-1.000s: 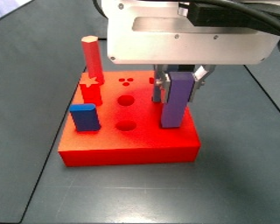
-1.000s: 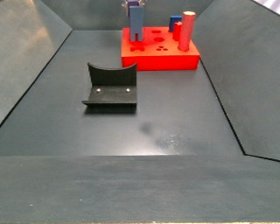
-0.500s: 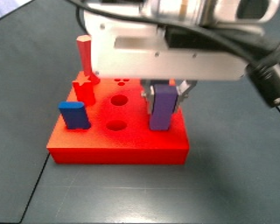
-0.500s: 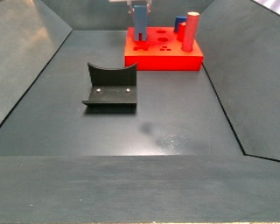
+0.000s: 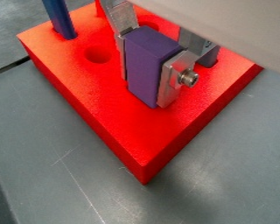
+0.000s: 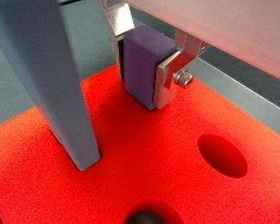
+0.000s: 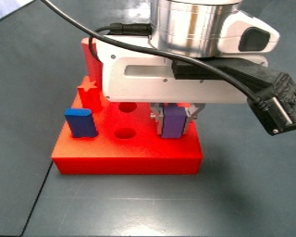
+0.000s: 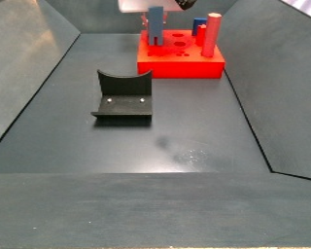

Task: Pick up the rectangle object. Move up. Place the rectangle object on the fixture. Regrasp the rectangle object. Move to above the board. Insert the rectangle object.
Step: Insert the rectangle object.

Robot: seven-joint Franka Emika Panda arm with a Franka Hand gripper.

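Note:
The gripper [image 7: 173, 118] is shut on the rectangle object [image 7: 173, 124], a dark purple bar held upright between the silver fingers. Both wrist views show the gripper [image 5: 150, 77] [image 6: 150, 77] clamped on the bar's [image 5: 143, 57] [image 6: 140, 54] sides. The bar's lower end meets the top of the red-orange board [image 7: 126, 155], near its right side. The board also shows in both wrist views [image 5: 166, 131] [image 6: 166, 171]. In the far side view the gripper [image 8: 155, 19] hangs over the board [image 8: 185, 66]. The black fixture [image 8: 121, 97] stands empty on the floor, well away from the board.
A short bright blue block [image 7: 78, 121] and a tall red peg [image 7: 86, 57] stand at the board's left side. A tall grey-blue post [image 6: 55, 83] stands on the board close beside the gripper. Round holes [image 6: 224, 156] are open in the board. Sloped dark walls [image 8: 42, 68] enclose the floor.
The gripper has come down over the board with the purple bar in it. Less of the bar shows above the board's top than before.

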